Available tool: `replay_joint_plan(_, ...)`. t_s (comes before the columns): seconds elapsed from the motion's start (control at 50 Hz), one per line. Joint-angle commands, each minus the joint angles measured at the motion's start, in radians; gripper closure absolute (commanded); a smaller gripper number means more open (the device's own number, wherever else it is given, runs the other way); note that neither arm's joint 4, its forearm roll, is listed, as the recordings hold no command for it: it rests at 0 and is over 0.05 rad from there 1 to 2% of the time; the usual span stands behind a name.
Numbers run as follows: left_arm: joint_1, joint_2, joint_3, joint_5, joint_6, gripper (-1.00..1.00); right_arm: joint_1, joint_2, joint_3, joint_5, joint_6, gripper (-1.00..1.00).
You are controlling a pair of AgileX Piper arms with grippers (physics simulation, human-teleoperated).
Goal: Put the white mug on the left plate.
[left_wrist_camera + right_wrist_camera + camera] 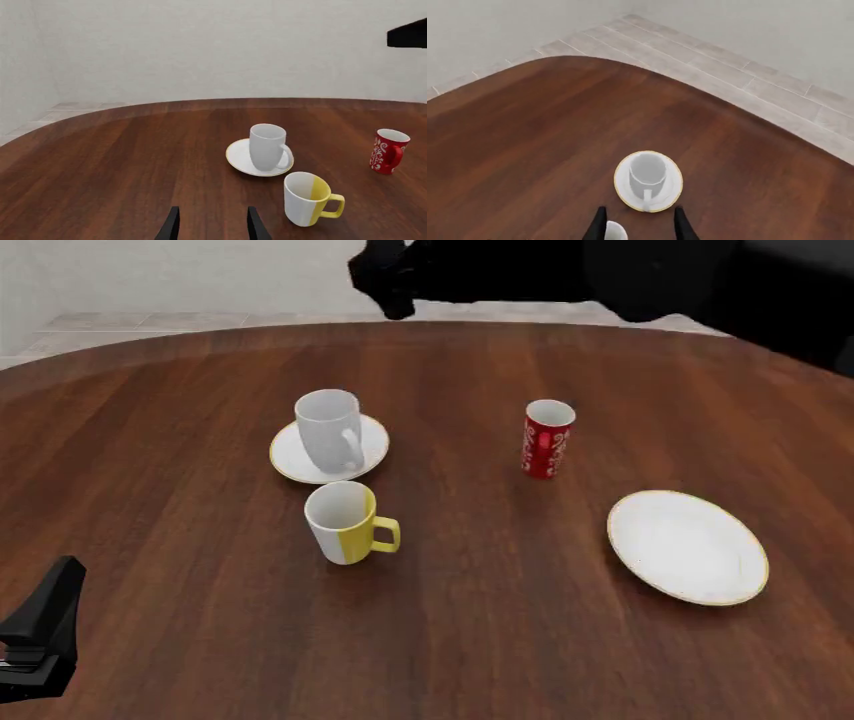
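The white mug (330, 428) stands upright on the left plate (287, 462), a small white plate with a yellowish rim, at the table's middle left. Both show in the left wrist view, mug (267, 146) on plate (238, 159), and from above in the right wrist view, mug (647, 174) on plate (624, 184). My left gripper (213, 227) is open and empty, low near the table's front left corner (44, 632), well short of the mug. My right gripper (639, 229) is open and empty, high above the mug (390, 288).
A white-and-yellow mug (344, 523) stands just in front of the left plate, handle to the right. A slim red patterned cup (547, 438) stands right of centre. A larger white plate (687, 545) lies at the right. The right arm is dark along the far edge.
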Motion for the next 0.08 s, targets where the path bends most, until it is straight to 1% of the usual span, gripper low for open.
replay_joint_plan(0.02,0.000,0.000,0.000,0.000,0.000,-1.00,0.004,-0.413,0.150,0.071,-0.065,-1.00)
replay_joint_plan(0.06,0.000,0.000,0.000,0.000,0.000,-1.00,0.003,-0.466,0.168,0.086,-0.079,-1.00)
replay_joint_plan(0.08,0.000,0.000,0.000,0.000,0.000,-1.00,0.003,-0.466,0.168,0.086,-0.079,-1.00)
